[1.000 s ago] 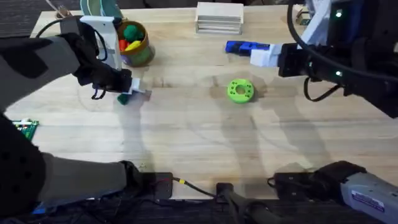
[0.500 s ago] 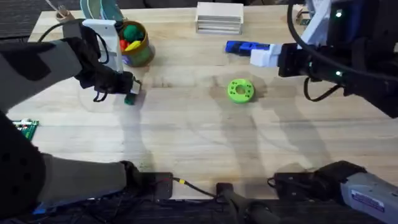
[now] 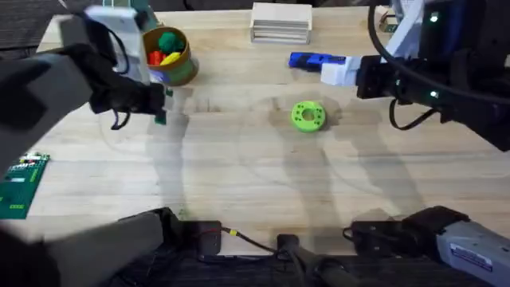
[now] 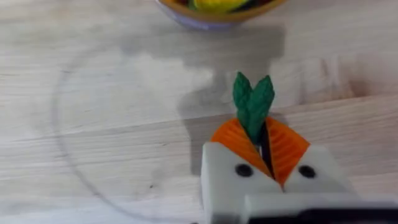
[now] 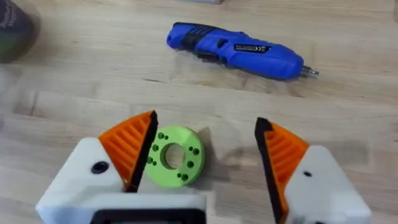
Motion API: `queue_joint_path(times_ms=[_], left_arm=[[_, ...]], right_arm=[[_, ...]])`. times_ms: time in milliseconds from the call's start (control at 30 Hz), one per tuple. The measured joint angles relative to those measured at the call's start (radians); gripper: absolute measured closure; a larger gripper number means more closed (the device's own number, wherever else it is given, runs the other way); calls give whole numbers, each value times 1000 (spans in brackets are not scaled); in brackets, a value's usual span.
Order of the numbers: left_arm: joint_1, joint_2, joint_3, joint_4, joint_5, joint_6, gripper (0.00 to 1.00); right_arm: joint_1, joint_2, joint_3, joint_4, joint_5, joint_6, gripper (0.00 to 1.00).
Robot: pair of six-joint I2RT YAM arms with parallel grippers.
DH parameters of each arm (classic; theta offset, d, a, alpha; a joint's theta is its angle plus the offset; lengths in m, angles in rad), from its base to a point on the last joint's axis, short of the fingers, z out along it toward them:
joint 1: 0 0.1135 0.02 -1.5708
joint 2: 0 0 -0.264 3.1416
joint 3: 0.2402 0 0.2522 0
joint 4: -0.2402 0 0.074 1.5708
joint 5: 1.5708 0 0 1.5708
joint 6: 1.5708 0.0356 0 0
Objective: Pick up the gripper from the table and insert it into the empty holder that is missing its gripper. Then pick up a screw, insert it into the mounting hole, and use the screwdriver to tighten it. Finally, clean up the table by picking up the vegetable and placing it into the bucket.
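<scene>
Clamping the vegetable (image 4: 253,103) only by its lower end in the left gripper (image 4: 268,152) just short of the bucket (image 3: 171,57), risked dropping it outside the rim; right gripper (image 5: 205,149) apart, idle above a green disc (image 5: 173,156).

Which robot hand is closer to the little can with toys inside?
Left. The left gripper, holding the dark-green toy vegetable, is beside the round can; the right gripper hangs far across the table above the green disc.

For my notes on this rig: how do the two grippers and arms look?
Both grippers, left gripper and right gripper, have white angular finger blocks with dark screw holes and orange ribbed pads. The arms are light grey and black, with black cables looping beside them.
</scene>
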Motion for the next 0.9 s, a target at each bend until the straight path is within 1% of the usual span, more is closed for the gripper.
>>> queue_joint_path(times_ms=[100, 200, 267, 367, 433, 533, 633, 667, 700, 800, 900], left_arm=[[0, -117, 0, -10, 12, -34, 987], [0, -230, 0, -23, 58, -59, 988], [0, -294, 0, -11, 93, -69, 988], [-2, -366, 0, 63, 136, -78, 989], [-2, -385, 0, 120, 153, -81, 989], [-2, -379, 0, 199, 169, -86, 989], [-2, -335, 0, 286, 184, -118, 989], [-2, -313, 0, 318, 188, -135, 989], [-3, -236, 0, 411, 212, -189, 990], [-3, -155, 0, 490, 232, -237, 990], [-4, -69, 0, 554, 242, -264, 990]], right_arm=[[0, 0, 0, 0, 0, 0, 9], [0, 0, 0, 0, 0, 0, 7], [0, 0, 0, 0, 0, 0, 7], [0, 0, 0, 0, 0, 0, 7], [0, 0, 0, 0, 0, 0, 7], [0, 0, 0, 1, 0, 0, 7], [0, 0, 0, 1, 0, 0, 7], [0, 0, 0, 1, 0, 0, 7], [0, 0, 0, 1, 0, 0, 8], [0, 0, 0, 1, 0, 0, 7], [0, 0, 0, 1, 0, 0, 7]])
